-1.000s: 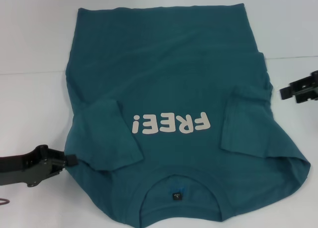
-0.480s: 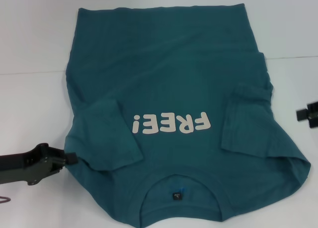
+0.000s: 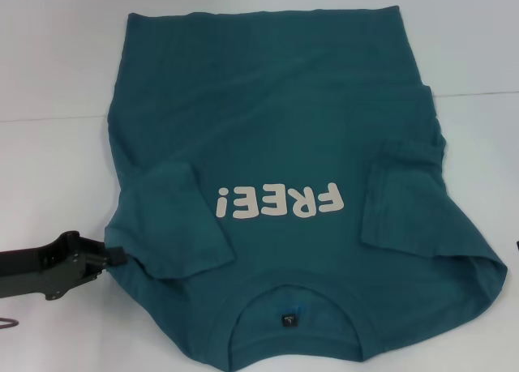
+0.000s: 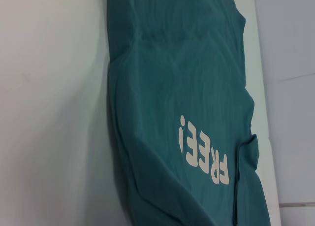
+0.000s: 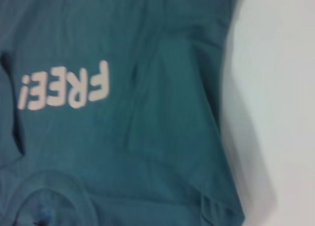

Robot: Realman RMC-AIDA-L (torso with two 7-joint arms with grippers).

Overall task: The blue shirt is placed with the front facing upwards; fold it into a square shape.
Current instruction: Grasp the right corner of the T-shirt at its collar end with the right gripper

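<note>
- A dark teal-blue shirt (image 3: 276, 186) lies spread on a white table (image 3: 57, 169), front side up, filling the middle of the head view.
- Its white "FREE!" lettering (image 3: 278, 202) reads upside down from the robot's side, and the round collar (image 3: 292, 319) with a small dark tag (image 3: 287, 320) lies nearest the robot.
- Both short sleeves are folded inward over the chest: the left sleeve (image 3: 174, 222) beside the lettering, the right sleeve (image 3: 401, 194) on the other side.
- The left gripper (image 3: 113, 258) sits low on the table at the shirt's left edge, its tip touching the cloth near the folded sleeve; I cannot tell whether its jaws are released or clenched.
- The right gripper is out of the head view.
</note>
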